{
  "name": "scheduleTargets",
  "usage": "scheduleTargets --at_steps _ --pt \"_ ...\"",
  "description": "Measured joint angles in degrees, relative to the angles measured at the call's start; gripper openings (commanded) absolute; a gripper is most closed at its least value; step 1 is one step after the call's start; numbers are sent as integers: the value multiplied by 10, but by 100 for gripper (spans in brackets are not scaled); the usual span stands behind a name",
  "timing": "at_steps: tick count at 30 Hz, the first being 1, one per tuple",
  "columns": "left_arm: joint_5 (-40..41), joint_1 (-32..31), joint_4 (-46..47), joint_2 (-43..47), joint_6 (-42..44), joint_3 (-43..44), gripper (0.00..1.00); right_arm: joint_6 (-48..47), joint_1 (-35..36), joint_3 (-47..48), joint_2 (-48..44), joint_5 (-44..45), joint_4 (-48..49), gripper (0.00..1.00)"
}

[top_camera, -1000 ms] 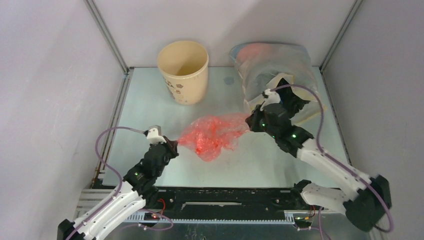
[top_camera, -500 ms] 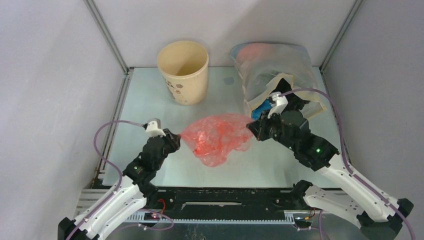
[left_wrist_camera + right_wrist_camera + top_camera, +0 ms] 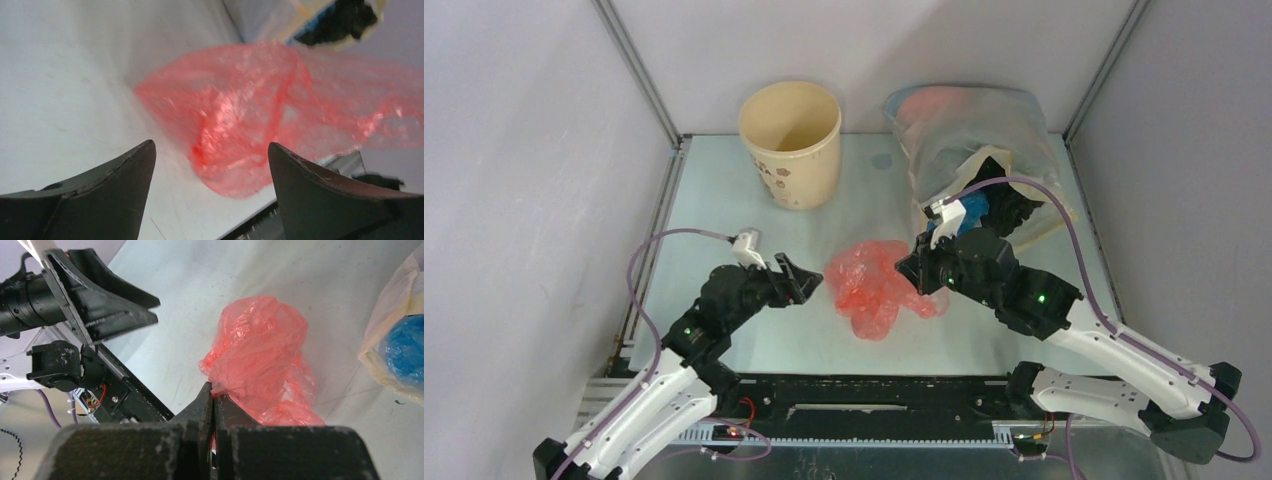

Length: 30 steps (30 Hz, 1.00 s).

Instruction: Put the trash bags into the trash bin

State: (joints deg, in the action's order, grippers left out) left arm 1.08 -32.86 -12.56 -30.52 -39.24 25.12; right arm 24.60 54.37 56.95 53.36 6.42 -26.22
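A crumpled red trash bag hangs from my right gripper between the two arms. My right gripper is shut on the bag's right edge; the right wrist view shows the film pinched at the tips, the red bag bunched just beyond. My left gripper stands open a little to the bag's left, nothing between its fingers; the red bag hangs ahead of them, apart. The cream trash bin stands upright at the back, left of centre.
A big clear plastic sack with more bags inside sits at the back right, behind the right arm; a blue bag shows at its mouth. Metal frame posts and grey walls close in both sides. A black rail runs along the near edge.
My left gripper opened and let go of the red bag. The bag, stretched between both grippers before, slumped toward the right gripper, which has moved left and nearer.
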Motion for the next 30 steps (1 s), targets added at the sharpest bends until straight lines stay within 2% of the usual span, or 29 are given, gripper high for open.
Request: scheduleTargets --at_steps 3,5,8,13,15,17,18,20,24,25,30 --pt "-60 -19 4 -32 -9 -1 86 -1 4 0 2 9 -3 0" --pt "-78 -47 10 -52 -8 -4 83 -1 4 0 2 15 -7 0" --pt "-93 -71 25 -76 -8 -22 83 -1 5 0 2 21 -11 0" --pt "-111 -73 67 -158 -9 -48 88 -1 7 0 5 26 -12 0" --pt "-122 -73 88 -186 -9 -55 88 -1 7 0 6 27 -12 0" --pt "-136 -73 120 -214 -9 -62 84 0 7 0 7 29 -14 0" --pt "-142 -73 137 -226 -9 -65 80 0 7 0 7 30 -15 0" --pt "-153 -73 167 -254 -11 -67 63 0 7 0 7 32 -18 0" --pt "-161 -72 212 -297 -12 -67 8 0 7 0 6 46 -25 0" --pt "-159 -70 218 -304 -9 -67 1 2 7 0 5 54 -28 0" --pt "-145 -17 241 -311 -8 -84 0 14 6 0 -25 111 -54 0"
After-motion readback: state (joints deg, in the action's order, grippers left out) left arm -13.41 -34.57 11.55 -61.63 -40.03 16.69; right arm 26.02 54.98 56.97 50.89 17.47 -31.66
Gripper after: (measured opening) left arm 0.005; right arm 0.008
